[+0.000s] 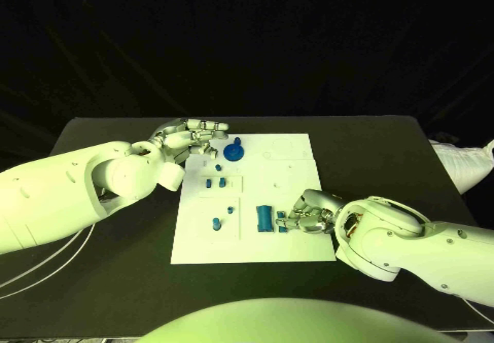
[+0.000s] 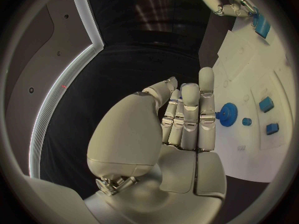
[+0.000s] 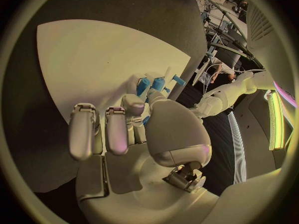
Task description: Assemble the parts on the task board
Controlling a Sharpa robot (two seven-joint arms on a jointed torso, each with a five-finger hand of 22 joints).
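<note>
So my left arm comes in over the table's far-left part, and my left hand [image 1: 193, 137] sits at the far-left corner of the task board [image 1: 293, 239], fingers pointing toward the board. In the left wrist view those fingers [image 2: 190, 117] are straight-ish and packed close together, thumb alongside, with nothing in them. The blue gear [image 1: 235, 151] sits just beside the fingertips on the board; from the head view I can't tell if they actually touch it.

My right arm reaches in from the near-right, and my right hand [image 1: 309, 212] is at the board's near-right edge, fingers curled in. It's pinching a small blue part [image 3: 147, 84] up at the fingertips, which the right wrist view shows best, with two fingers [image 3: 84, 129] sticking out free. Right next to that hand lies a long blue block [image 1: 265, 218] on the board; touching or not, can't say.

A couple of small blue pieces [image 1: 214, 184] stand in the board's middle-left, and a few more [image 1: 219, 221] lie near the near-left part.
</note>
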